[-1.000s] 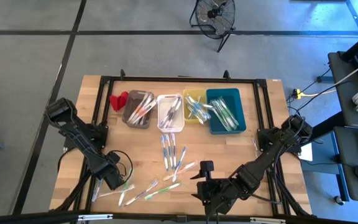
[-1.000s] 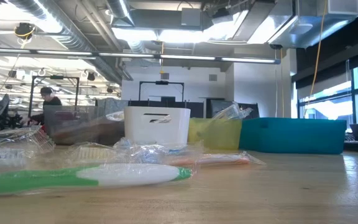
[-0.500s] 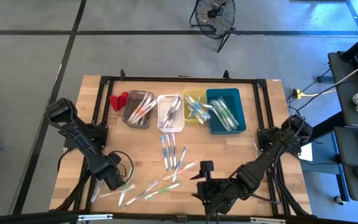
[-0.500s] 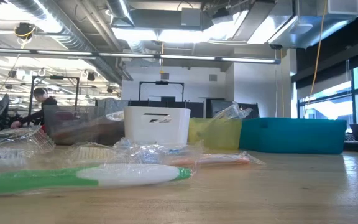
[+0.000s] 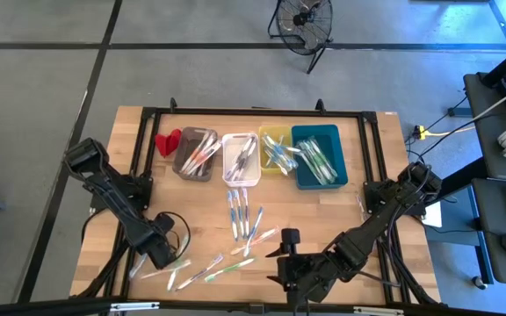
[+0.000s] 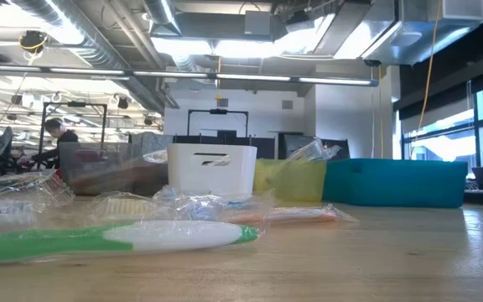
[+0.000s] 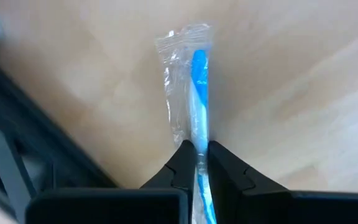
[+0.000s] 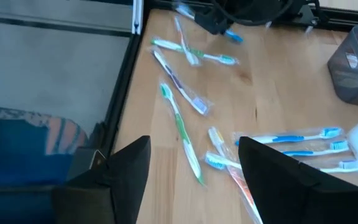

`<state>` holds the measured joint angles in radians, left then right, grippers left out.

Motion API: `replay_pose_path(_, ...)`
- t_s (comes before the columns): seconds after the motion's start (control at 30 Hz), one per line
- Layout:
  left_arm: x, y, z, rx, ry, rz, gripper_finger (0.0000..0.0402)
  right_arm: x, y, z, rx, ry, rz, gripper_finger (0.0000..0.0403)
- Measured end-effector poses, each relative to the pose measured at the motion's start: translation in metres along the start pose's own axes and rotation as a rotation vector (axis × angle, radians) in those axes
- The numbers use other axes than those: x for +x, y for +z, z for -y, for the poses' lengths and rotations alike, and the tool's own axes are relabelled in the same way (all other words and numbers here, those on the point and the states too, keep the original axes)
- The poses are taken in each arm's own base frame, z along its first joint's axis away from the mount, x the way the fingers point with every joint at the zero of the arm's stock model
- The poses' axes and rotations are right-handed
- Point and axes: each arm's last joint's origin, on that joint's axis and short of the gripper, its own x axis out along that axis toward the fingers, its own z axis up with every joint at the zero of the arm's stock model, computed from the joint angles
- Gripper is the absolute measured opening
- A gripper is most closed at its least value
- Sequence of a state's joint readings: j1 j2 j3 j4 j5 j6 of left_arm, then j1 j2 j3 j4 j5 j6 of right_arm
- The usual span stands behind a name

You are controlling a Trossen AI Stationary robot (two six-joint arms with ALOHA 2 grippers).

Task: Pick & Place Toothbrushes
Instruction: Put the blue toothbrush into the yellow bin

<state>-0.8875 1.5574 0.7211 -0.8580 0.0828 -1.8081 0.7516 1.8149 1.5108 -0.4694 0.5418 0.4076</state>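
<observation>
1. The left gripper [image 7: 196,163] sits low at the near left corner of the table [image 5: 376,175], its fingers [image 7: 180,171] clenched on a wrapped blue toothbrush [image 7: 199,93] that lies on the wood and points away from the wrist.
2. The right gripper [image 8: 188,165] hangs over the near edge of the table, right of centre, its fingers [image 8: 126,165] spread apart and grasping nothing.
3. Between the two grippers, loose toothbrushes [image 5: 205,269] lie scattered along the near edge, green and white ones among them.
4. Farther in, near the middle of the table, a small cluster of blue toothbrushes [image 5: 242,213] lies side by side, with an orange one [image 5: 262,237] just beside it.
5. Along the far side stands a row of four bins: grey [image 5: 183,164], white [image 5: 227,158], yellow [image 5: 263,133] and teal [image 5: 299,175], each holding toothbrushes.
6. A small red object [image 5: 167,140] rests just left of the grey bin.
7. In the low view, a green and white toothbrush [image 6: 116,236] lies closest to the camera.
</observation>
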Motion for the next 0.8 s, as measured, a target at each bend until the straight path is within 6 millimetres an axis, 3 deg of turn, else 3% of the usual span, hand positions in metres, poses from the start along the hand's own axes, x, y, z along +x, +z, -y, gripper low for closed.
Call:
replay_pose_path(0.17, -0.012, 0.002, 0.005, 0.055, 0.003, 0.13, 0.0017, 0.0, 0.001, 0.0, 0.005, 0.002, 0.005, 0.0238)
replay_pose_path(0.8, -0.043, 0.028, 0.028, 0.158, -0.084, 0.254, 0.0018, 0.0, 0.0, 0.0, 0.002, 0.002, 0.004, 0.0222)
